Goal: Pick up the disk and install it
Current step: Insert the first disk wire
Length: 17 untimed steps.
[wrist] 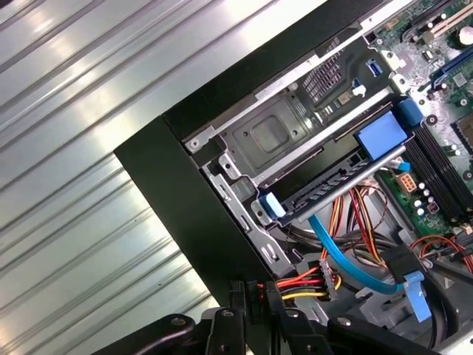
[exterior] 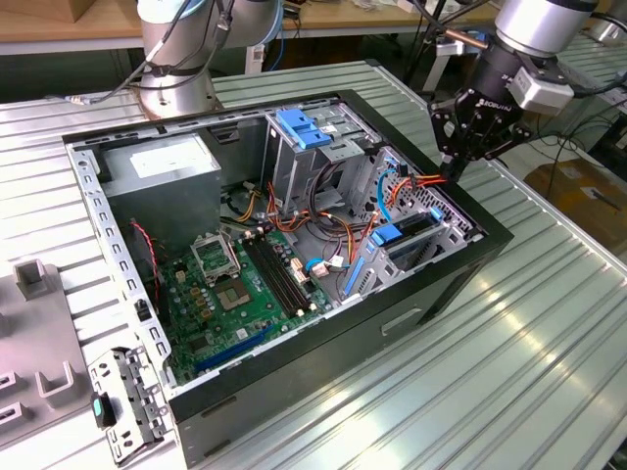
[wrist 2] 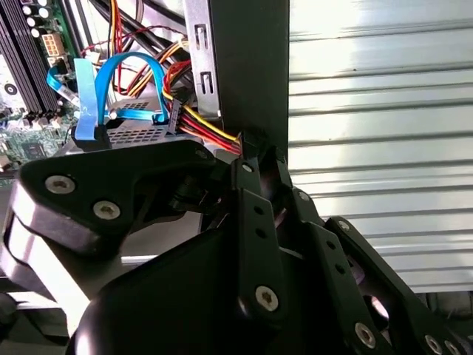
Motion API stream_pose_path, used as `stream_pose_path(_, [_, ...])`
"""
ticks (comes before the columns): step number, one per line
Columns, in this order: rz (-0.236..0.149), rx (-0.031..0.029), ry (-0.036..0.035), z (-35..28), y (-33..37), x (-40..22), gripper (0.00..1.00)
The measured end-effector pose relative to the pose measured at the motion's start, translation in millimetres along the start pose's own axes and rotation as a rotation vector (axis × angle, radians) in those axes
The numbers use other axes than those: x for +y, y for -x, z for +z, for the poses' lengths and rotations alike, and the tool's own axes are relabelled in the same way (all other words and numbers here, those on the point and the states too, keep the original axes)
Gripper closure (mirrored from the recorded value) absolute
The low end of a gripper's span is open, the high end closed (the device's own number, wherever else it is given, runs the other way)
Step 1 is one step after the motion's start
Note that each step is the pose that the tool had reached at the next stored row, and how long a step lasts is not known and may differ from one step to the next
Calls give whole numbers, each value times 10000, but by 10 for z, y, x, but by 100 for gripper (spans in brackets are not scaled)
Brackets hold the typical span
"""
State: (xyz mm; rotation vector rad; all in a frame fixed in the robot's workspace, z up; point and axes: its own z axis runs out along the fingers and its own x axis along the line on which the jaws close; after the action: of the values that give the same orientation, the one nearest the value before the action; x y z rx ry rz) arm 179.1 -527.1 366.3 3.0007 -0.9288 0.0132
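Robotics lab or workshop. In the exterior view, a ribbed aluminium table (exterior: 549,323) fills most of the frame. An open desktop computer case (exterior: 323,377) lies on it at centre, with its green motherboard (exterior: 235,284) and coloured wiring exposed. A grey robot arm base (exterior: 176,59) stands at the upper left. A black gripper (exterior: 453,168) on a silver wrist hangs over the case at the upper right. Wooden workbenches (exterior: 59,24) run along the top edge. Brown cardboard (exterior: 588,191) lies on the floor at the right edge.
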Motion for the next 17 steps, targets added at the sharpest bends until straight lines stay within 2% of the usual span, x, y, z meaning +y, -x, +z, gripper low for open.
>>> stream_pose_path(1, [-19, -12, -18, 0, 0, 0, 76])
stream_pose_path(2, [-33, -20, -28, 1, 0, 0, 83])
stream_pose_path(5, [-43, -22, -32, -15, 1, 1, 84])
stream_pose_path(8, [-44, -21, -31, -59, 1, 1, 84])
stream_pose_path(17, [-21, -20, -29, -66, 10, 8, 84])
